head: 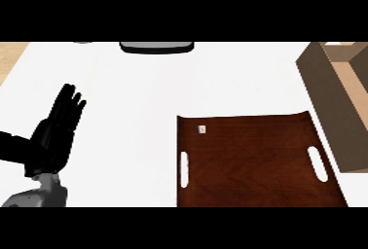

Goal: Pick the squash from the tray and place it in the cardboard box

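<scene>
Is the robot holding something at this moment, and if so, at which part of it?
Nothing is held. The left hand is open, fingers straight, resting above the counter left of the tray. The right hand is not in view.

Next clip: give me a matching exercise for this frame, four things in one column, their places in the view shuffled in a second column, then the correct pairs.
Things:
1. left hand
2. wooden tray
3. cardboard box
4. dark-rimmed grey object

Places:
A. right edge of the view
B. top edge, near the middle
C. lower centre-right, on the white counter
D. left side, open with fingers pointing up

Pairs: 1-D, 2-C, 3-A, 4-B

No squash shows on the tray, and the right hand is out of view.
</scene>
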